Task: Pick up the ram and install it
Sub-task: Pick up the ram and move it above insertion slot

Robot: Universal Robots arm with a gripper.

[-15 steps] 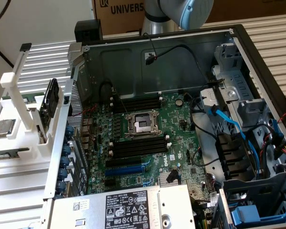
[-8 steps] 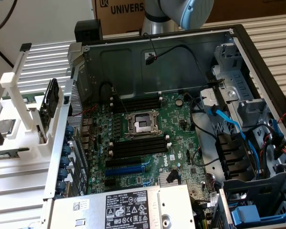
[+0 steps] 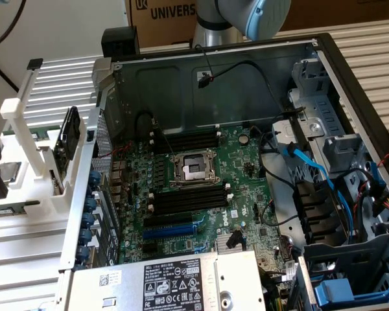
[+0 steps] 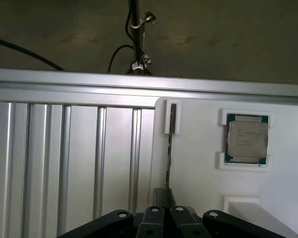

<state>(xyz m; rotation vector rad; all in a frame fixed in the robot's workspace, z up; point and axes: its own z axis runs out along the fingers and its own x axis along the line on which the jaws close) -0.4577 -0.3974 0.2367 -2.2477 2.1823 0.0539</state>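
Ram is what I am after, so I read the scene across from the left with the white holder plate [image 4: 198,173] as my anchor. Off the plate's outer edge lies the ribbed aluminium table [image 4: 64,158]. Just inside that edge the ram [image 4: 169,148] stands on its thin side, its far end caught in a small white bracket [image 4: 172,119]. I judge it is propped like that so two fingers can close on its flat faces from above. My claw [image 4: 162,198] hangs over the stick's near end, clenched shut. I cannot tell whether it touches the stick, which sits in its holder. Further in on the plate a processor chip [image 4: 247,139] rests in its own white frame. On the exterior view's right of the plate the open computer case [image 3: 324,48] lies on its side. Its black memory slots [image 3: 185,197] face up and look empty, which suits a stick coming straight down.
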